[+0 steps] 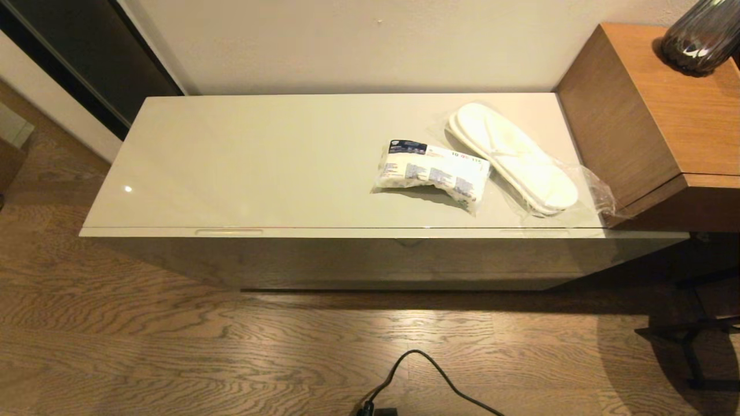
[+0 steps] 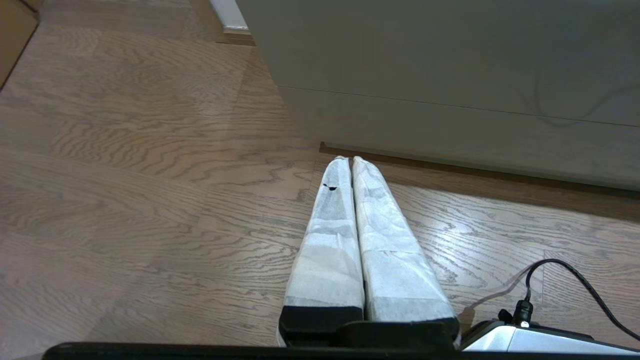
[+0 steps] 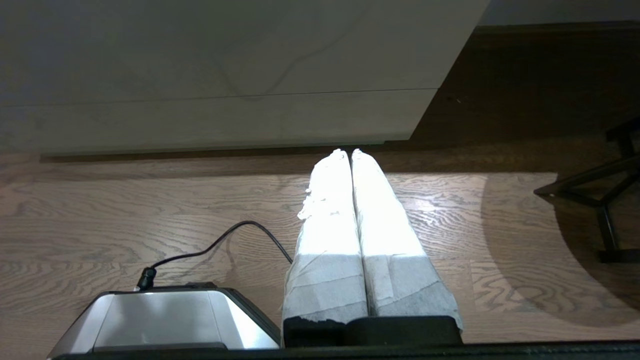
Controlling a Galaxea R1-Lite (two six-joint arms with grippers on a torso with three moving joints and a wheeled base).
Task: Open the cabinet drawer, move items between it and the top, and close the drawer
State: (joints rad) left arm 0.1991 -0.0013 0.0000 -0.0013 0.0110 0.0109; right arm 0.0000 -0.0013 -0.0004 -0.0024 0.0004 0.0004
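Note:
The low cabinet's glossy cream top [image 1: 260,162] carries both items on its right half. The soft white packet with blue panels [image 1: 430,171] lies beside the white slippers [image 1: 511,156], which are inside a clear plastic bag. The cabinet drawer [image 1: 370,260] is closed, a slim handle slot [image 1: 228,232] showing near its left end. My left gripper [image 2: 348,160] hangs low over the floor before the drawer face [image 2: 450,95], shut and empty. My right gripper [image 3: 348,152] is likewise low, shut and empty, near the cabinet's right lower corner [image 3: 410,135]. Neither arm shows in the head view.
A taller brown wooden unit [image 1: 647,115] abuts the cabinet's right end, with a dark vase [image 1: 702,37] on it. A black cable [image 1: 428,375] runs across the wooden floor by the robot base [image 3: 160,320]. Black metal legs [image 1: 688,341] stand at the right.

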